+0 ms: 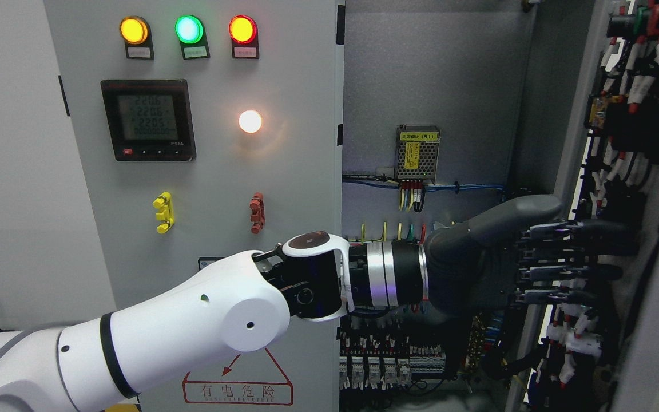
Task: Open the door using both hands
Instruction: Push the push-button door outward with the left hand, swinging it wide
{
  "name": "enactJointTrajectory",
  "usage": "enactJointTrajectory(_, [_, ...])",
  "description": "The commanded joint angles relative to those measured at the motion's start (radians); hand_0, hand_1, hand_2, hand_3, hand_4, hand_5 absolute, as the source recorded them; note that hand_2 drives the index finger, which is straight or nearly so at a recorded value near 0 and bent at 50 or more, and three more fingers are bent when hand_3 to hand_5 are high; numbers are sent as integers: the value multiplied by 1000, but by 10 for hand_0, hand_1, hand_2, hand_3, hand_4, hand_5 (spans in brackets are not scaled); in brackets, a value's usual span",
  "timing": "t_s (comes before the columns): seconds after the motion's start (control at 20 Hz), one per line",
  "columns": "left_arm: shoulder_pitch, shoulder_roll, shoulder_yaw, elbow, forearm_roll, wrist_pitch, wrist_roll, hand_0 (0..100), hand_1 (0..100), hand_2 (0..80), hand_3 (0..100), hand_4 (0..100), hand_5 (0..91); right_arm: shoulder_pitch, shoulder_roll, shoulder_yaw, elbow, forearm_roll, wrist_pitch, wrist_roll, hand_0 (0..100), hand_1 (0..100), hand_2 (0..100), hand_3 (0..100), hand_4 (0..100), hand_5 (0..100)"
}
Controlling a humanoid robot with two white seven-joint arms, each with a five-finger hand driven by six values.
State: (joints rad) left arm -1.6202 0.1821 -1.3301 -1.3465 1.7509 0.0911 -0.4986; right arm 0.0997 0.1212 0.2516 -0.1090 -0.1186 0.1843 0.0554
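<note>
Head view: left arm [192,320] comes in from lower left and reaches across to the right side of the cabinet. Left hand [512,257] is dark grey, fingers [570,252] stretched out flat toward the right, thumb [512,214] raised above them. Fingertips lie against the inner face of the open door [638,171], or just beside it; can't tell if they touch. Hand is extended, not wrapped around anything.

Door is swung wide open at the right edge of the frame, seen nearly edge-on, inner side packed with black, red and white wiring.

Cabinet interior [438,86] is exposed behind the hand: grey back plate, a small perforated power supply [418,151] with a yellow label, blue cable runs below it, terminal blocks [386,357] along the bottom.

Left panel [221,171] is shut. On it: yellow lamp [134,30], green lamp [189,29], red lamp [242,29], all lit; a digital meter [148,119]; a lit white lamp [250,121]; a yellow handle [163,213] and a red handle [257,213]; a red-outlined warning label [238,392] at the bottom.
</note>
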Motion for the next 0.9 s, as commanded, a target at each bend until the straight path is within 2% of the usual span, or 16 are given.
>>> enactJointTrajectory(0.0, [-10,-128,39,6,-7,6,47,120,389,0,0,0,0,0,0,0,0,0,0,0,120,389,0,0,0,0])
enactJointTrajectory(0.25, [-26,-193,35,9,-13,4,101,120,389,0,0,0,0,0,0,0,0,0,0,0,120,389,0,0,0,0])
enactJointTrajectory(0.45, [-27,-240,32,10,-53,-1,162,120,389,0,0,0,0,0,0,0,0,0,0,0,120,389,0,0,0,0])
enactJointTrajectory(0.7, [-30,-254,32,7,-51,-8,238,120,389,0,0,0,0,0,0,0,0,0,0,0,120,389,0,0,0,0])
enactJointTrajectory(0.85, [-29,-257,32,1,-51,-8,252,120,389,0,0,0,0,0,0,0,0,-1,0,0,120,389,0,0,0,0])
